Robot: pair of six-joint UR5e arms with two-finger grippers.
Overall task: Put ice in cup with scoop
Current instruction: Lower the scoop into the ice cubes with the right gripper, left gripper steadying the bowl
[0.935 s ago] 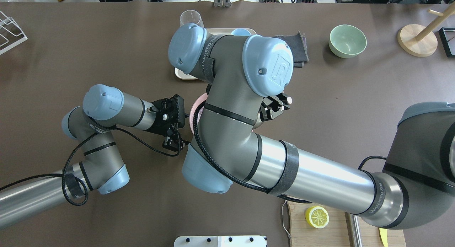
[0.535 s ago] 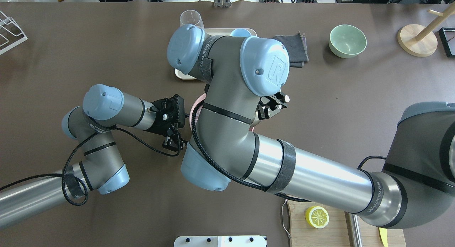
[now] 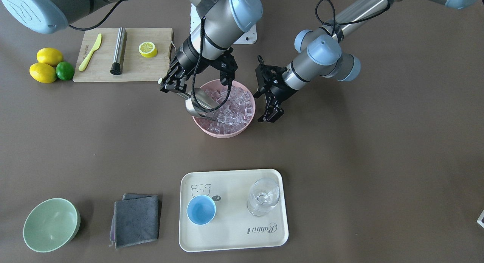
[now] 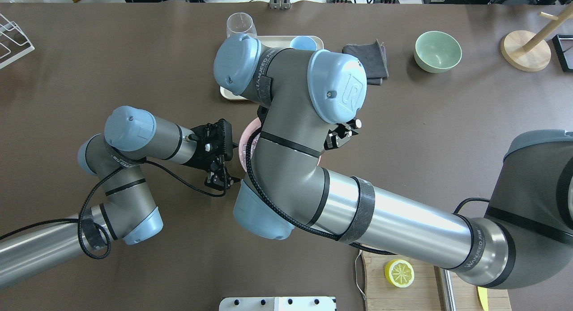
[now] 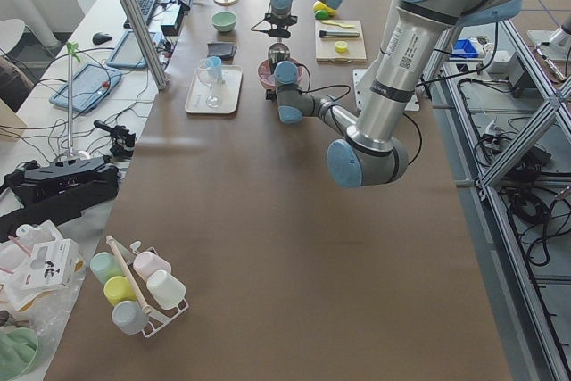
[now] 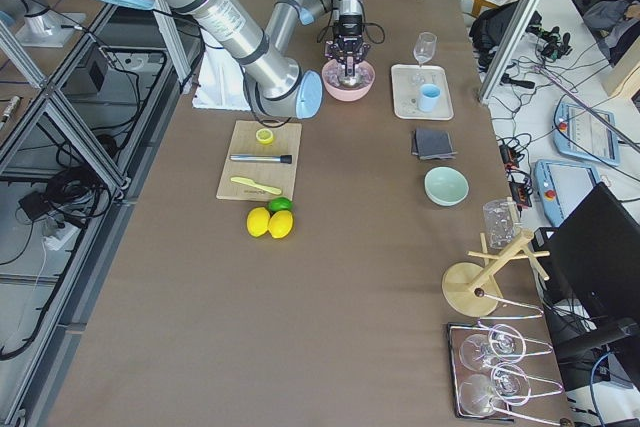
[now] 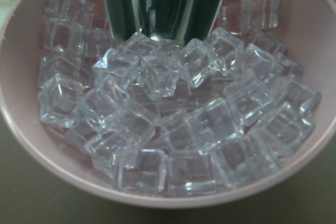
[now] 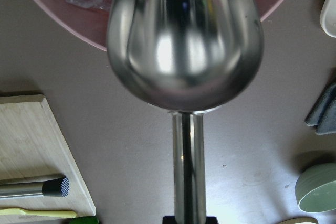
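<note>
My right gripper (image 3: 171, 84) is shut on the handle of the silver scoop (image 3: 197, 103). The scoop's bowl dips over the near rim of a pink bowl (image 3: 224, 134) heaped with clear ice (image 3: 232, 108). In the left wrist view the scoop (image 7: 165, 6) stands at the back of the ice (image 7: 173, 108). The right wrist view shows the inside of the scoop (image 8: 184, 40). My left gripper (image 3: 270, 113) hangs open beside the bowl, holding nothing. The light-blue cup (image 3: 201, 210) stands empty on a cream tray (image 3: 234, 236).
A clear stemmed glass (image 3: 263, 196) shares the tray. A grey cloth (image 3: 135, 219) and a pale green bowl (image 3: 51, 225) lie beside the tray. A cutting board (image 3: 132, 72) carries a lemon half, a yellow knife and a steel cylinder. Two lemons and a lime (image 3: 65, 70) lie beside it.
My right wrist and gripper have shifted slightly towards the pink bowl in the overhead view. The left arm has not moved.
</note>
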